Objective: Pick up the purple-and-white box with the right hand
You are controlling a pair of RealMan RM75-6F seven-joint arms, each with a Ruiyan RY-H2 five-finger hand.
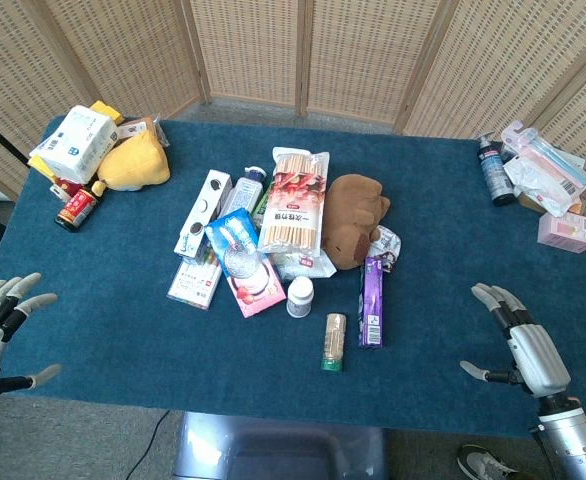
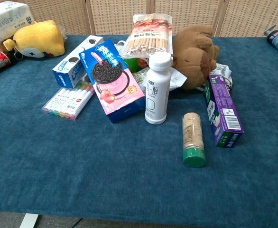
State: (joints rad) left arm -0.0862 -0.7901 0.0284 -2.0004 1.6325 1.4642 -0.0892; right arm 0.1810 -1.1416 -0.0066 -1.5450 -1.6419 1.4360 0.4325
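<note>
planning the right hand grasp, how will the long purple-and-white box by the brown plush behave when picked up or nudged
The purple-and-white box looks like thin cardboard, so probably stiff but crushable under a hard squeeze. It lies flat on a long face on the cloth, so it should slide or pivot rather than roll. It seems light for its size. The right hand is open, well clear of it.

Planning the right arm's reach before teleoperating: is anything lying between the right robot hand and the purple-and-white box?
Nothing visible does. The right robot hand hovers open near the table's front right corner, and only bare blue cloth separates it from the purple-and-white box. The green-capped bottle and white bottle lie on the box's far side.
</note>
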